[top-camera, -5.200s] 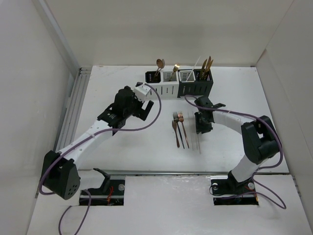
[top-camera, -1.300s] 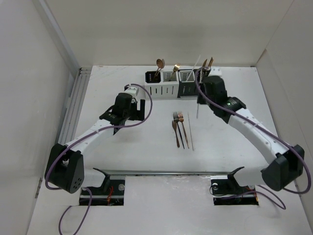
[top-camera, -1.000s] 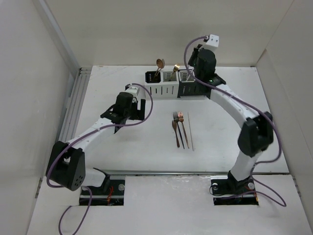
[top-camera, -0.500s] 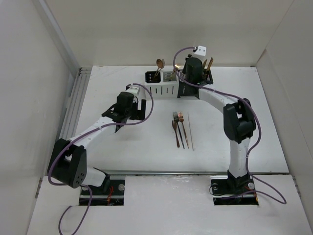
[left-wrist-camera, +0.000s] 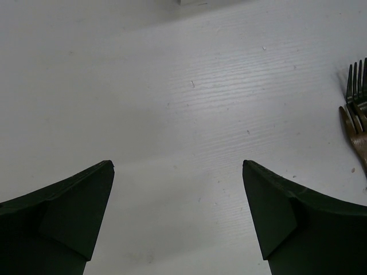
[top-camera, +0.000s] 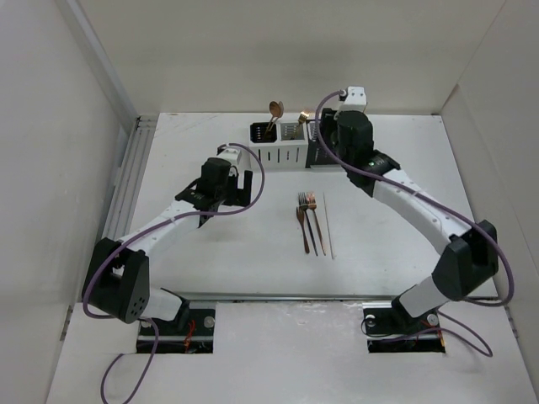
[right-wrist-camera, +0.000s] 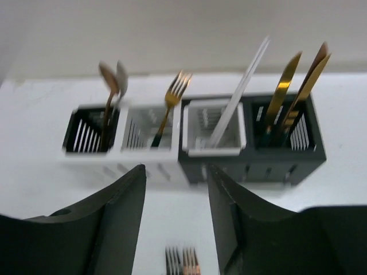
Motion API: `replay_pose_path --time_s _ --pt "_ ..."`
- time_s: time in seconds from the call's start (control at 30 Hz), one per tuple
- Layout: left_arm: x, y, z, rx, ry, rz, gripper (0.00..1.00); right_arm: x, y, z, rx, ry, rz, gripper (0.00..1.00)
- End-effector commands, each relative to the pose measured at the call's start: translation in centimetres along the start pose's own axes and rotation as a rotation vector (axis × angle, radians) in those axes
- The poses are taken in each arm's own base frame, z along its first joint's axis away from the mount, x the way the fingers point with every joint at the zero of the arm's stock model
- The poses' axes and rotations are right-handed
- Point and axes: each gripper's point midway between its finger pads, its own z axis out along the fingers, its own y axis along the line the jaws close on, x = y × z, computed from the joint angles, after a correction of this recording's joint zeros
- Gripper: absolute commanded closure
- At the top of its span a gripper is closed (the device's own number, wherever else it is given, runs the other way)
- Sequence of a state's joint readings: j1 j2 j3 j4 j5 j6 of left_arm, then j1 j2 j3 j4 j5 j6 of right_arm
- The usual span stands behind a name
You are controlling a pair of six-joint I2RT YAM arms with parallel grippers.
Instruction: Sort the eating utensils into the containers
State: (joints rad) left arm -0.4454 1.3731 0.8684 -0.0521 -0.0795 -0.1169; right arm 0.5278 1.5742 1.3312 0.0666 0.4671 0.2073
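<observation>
Four slotted containers (right-wrist-camera: pixel 189 152) stand in a row at the back of the table; the right arm covers part of the row in the top view (top-camera: pixel 278 156). They hold copper spoons (right-wrist-camera: pixel 109 77), a fork (right-wrist-camera: pixel 175 91), white sticks (right-wrist-camera: pixel 241 91) and gold pieces (right-wrist-camera: pixel 284 80). My right gripper (right-wrist-camera: pixel 175 169) is open and empty, above and just in front of the row (top-camera: pixel 330 145). Three forks (top-camera: pixel 307 220) and one white stick (top-camera: pixel 328 227) lie mid-table. My left gripper (left-wrist-camera: pixel 177 163) is open and empty over bare table, left of the forks (left-wrist-camera: pixel 356 97).
The white table (top-camera: pixel 396 210) is walled at the back and both sides. A grooved rail (top-camera: pixel 126 194) runs along the left edge. Purple cables loop off both arms.
The right arm lifted one white stick from the table, carried it to the third container and let it go; it now stands there. The left arm drew back slightly left.
</observation>
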Motion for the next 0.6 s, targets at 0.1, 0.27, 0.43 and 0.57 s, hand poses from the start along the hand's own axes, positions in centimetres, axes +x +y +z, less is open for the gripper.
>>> replay_pose_path --time_s 0.1,0.27,0.43,0.57 --pt "-1.3 -1.0 -1.1 0.052 -0.065 -0.029 0.06 18.4 -2.0 -9.3 -0.023 0.762 -0.124 0.53" --pt "-1.1 -1.3 -1.3 0.07 -0.062 -0.04 0.06 24.2 -3.6 -12.1 0.015 0.911 -0.089 0.56" --pt "-1.0 -1.2 -1.8 0.073 -0.073 -0.041 0.06 26.4 -4.3 -13.1 0.048 0.958 -0.055 0.57" --pt "-0.7 -1.1 -2.0 0.072 -0.071 -0.041 0.06 29.0 -4.7 -14.3 0.053 1.022 -0.064 0.58"
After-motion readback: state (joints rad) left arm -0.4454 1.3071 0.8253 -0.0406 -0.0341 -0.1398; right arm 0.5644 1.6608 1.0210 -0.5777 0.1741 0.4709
